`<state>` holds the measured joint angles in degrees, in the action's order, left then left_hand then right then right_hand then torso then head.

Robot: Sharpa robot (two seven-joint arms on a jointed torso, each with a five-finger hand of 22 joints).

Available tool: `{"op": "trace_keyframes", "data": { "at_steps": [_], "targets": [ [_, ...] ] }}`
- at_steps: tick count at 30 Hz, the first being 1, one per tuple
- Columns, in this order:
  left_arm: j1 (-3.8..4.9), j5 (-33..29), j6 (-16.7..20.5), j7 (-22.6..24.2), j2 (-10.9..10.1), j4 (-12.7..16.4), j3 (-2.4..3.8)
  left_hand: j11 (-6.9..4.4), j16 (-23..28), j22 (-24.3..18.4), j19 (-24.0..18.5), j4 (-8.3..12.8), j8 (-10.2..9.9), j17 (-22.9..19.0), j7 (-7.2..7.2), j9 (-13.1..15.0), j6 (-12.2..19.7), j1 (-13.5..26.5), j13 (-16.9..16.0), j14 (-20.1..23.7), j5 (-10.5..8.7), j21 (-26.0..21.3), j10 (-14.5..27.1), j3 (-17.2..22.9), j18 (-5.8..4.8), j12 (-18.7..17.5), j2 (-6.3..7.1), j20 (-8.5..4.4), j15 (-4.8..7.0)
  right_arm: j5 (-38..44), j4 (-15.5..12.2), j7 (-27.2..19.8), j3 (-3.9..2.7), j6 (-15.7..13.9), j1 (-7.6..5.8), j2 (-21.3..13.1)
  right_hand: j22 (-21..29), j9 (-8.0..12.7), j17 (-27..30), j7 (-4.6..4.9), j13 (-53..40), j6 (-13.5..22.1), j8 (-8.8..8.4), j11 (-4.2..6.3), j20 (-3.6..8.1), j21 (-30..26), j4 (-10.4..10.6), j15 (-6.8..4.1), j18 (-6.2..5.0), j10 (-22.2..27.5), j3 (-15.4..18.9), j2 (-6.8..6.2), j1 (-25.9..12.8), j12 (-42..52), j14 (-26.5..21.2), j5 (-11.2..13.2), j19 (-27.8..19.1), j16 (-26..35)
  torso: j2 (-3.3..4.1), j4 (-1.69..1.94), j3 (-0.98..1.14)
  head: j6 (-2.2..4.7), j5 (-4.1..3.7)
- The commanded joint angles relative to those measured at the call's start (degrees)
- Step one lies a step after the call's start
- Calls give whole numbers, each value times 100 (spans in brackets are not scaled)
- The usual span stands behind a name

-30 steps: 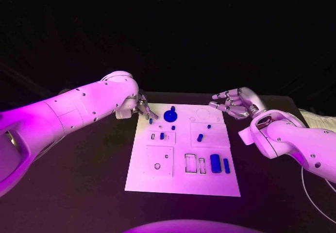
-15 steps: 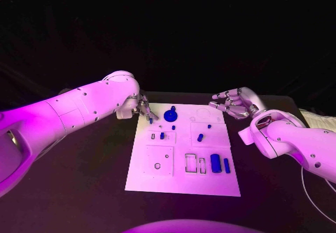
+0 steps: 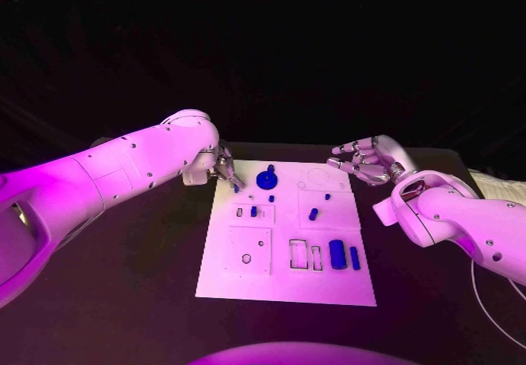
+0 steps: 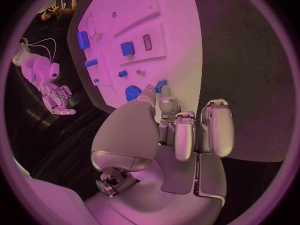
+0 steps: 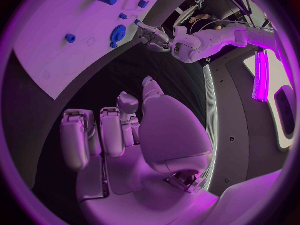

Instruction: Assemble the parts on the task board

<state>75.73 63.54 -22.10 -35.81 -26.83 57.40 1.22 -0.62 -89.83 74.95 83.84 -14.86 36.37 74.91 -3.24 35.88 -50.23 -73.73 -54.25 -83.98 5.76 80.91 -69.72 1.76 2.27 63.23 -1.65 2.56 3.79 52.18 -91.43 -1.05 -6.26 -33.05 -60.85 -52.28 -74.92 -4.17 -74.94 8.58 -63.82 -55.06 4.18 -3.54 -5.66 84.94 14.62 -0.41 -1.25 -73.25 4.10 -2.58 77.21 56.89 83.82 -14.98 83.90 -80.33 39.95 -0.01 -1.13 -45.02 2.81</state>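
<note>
Dark tabletop (image 3: pixel 131 258), as I see it from the head camera. At the tabletop's right edge lies a thin white cable (image 3: pixel 488 293); beyond it, at the tabletop's far right corner, sits a pale object (image 3: pixel 501 187) I cannot identify.

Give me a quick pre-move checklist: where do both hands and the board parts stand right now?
1. Left hand holding a part: not yet, a small blue piece sits between its open fingertips, at the far left corner of the task board.
2. Right hand free: ok, fingers apart, holding nothing, raised at the board's far right corner.
3. Blue gear seated on the board: ok, it is near the left hand.
4. Whether the piece at the left fingertips is lined up with a hole: cannot tell, the fingers hide it.
5. Long blue block near its slots: ok, lying on the board's near right part.
</note>
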Motion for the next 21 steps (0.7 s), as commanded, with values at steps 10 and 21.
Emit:
{"op": "trace_keyframes", "data": {
  "at_steps": [10, 21],
  "targets": [
    [-8, -30, -183, -31, 64, -90, -11, -36, -17, 635, 49, 23, 39, 1509, 25, 7, 37, -184, 19, -602, 24, 3, -15, 122, 49, 3, 2, -46, 53, 23, -8, -37, 0, 80, 4, 8, -638, 8, -150, 2, 0, -19, -26, -1, 25, -30, -12, -38, -93, 6, 28, 48, -14, -3, 328, -37, 51, 34, 0, 0, -3, -22, -16],
    [-12, -44, -246, -23, 69, -140, -18, -58, -17, 662, 58, 80, 8, 1509, 45, -17, 88, -511, 75, -602, 39, 2, 7, 708, 45, -42, 9, -69, 73, 22, -12, -40, 0, 88, 4, 2, -638, 8, -150, 2, 0, -19, -25, -1, 26, -31, -15, -38, -93, 6, 31, 56, -6, -1, 328, -37, 51, 35, -2, -1, 0, -53, -19]
  ]
}}
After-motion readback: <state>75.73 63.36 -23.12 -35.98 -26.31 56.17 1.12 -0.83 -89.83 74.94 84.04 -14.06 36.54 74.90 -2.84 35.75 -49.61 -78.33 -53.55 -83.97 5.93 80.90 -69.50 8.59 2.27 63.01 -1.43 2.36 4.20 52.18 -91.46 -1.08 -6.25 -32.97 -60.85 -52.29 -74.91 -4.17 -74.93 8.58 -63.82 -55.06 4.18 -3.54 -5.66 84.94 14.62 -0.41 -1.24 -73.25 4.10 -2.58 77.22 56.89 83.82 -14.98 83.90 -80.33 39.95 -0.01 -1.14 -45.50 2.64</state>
